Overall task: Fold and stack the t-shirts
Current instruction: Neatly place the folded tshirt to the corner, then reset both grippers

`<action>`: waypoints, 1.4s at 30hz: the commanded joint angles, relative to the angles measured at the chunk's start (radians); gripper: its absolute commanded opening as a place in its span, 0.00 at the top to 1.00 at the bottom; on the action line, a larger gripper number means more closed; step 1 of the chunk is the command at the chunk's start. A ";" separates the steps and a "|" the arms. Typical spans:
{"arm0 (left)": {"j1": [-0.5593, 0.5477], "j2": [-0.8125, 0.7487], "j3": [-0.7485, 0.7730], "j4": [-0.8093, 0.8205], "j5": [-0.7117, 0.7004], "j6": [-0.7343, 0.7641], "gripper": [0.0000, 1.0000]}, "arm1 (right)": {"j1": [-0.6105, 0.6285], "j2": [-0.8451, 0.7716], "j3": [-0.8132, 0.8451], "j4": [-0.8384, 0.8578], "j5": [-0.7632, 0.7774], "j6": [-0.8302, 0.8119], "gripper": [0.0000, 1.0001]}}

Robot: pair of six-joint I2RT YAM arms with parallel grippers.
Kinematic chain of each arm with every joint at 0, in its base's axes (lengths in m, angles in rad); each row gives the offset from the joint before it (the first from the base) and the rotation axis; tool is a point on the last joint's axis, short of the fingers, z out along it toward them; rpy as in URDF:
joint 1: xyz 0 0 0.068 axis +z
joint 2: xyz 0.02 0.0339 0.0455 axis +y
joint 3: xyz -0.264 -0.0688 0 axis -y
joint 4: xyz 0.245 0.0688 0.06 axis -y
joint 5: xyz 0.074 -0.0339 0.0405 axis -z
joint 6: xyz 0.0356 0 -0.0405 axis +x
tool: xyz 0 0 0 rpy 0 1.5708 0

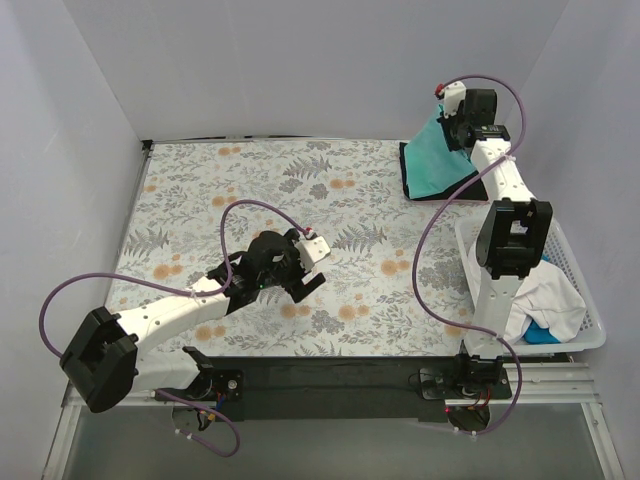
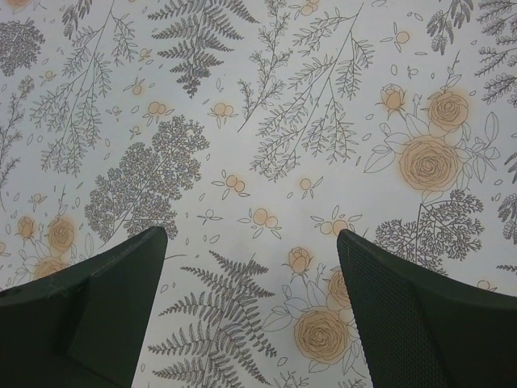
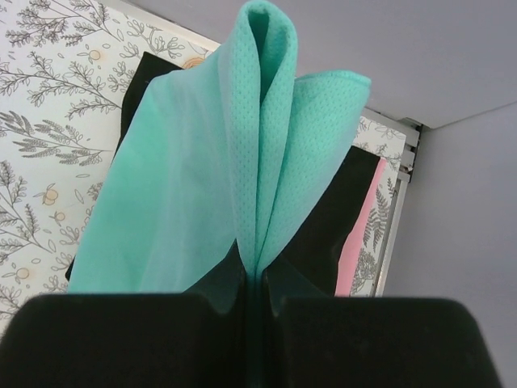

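My right gripper (image 1: 447, 118) is shut on a fold of the teal-green t-shirt (image 1: 434, 160) and holds it up at the far right of the table. In the right wrist view the teal-green t-shirt (image 3: 234, 162) hangs from my right gripper (image 3: 253, 279) over a folded black t-shirt (image 3: 335, 226) and a pink t-shirt (image 3: 355, 242). The black t-shirt (image 1: 408, 178) shows under the teal one. My left gripper (image 1: 303, 272) is open and empty over the floral cloth (image 1: 270, 200). It also shows in the left wrist view (image 2: 252, 242). White (image 1: 545, 295) and blue (image 1: 541, 334) shirts lie in the basket.
A white lattice basket (image 1: 582, 290) stands at the right edge by the right arm's base. The grey-and-orange floral cloth (image 2: 258, 121) covers the table. White walls close in the left, back and right sides.
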 commanded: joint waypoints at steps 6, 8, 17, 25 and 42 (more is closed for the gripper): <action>0.001 0.004 0.041 -0.012 -0.012 0.011 0.14 | -0.047 0.073 0.003 0.141 -0.012 -0.040 0.99; 0.001 0.008 0.043 -0.015 -0.012 0.012 0.14 | -0.053 0.080 0.001 0.150 -0.009 -0.041 0.99; 0.010 0.018 0.070 -0.050 -0.018 -0.024 0.14 | -0.063 0.116 0.022 0.161 0.115 -0.068 0.15; 0.202 0.051 0.230 -0.214 0.202 -0.267 0.14 | -0.077 0.018 0.055 0.133 0.068 -0.078 0.02; 0.866 0.403 0.695 -0.593 0.595 -0.476 0.14 | 0.107 -0.469 -0.276 -0.250 -0.268 0.138 0.02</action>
